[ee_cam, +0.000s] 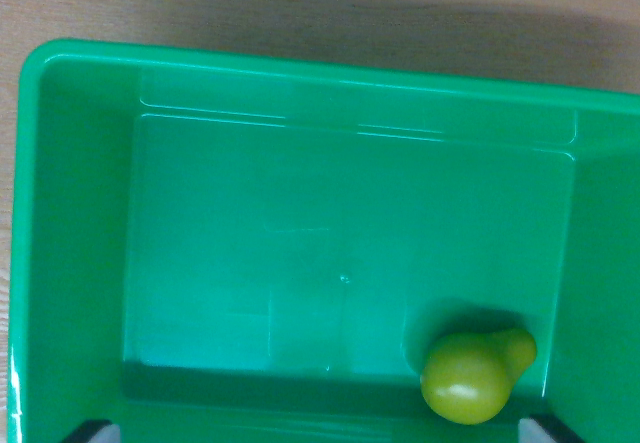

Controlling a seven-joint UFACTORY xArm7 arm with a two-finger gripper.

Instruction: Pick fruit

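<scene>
Wrist camera looking straight down into green plastic bin (80, 213) sitting on light wooden table (300, 3). Yellow-green pear (472, 373) lying on its side on bin floor, near corner at wrist view's lower right. Skin glossy, catching small highlight on rounded body; narrow neck pointing toward wrist view's right, casting soft shadow behind. Only dark gripper fingertips (92, 429) peeking in at bottom edge, spread wide apart, holding nothing.

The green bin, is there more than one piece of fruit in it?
No. The green bin holds only a single yellow-green pear, lying near its lower right corner in the wrist view.
</scene>
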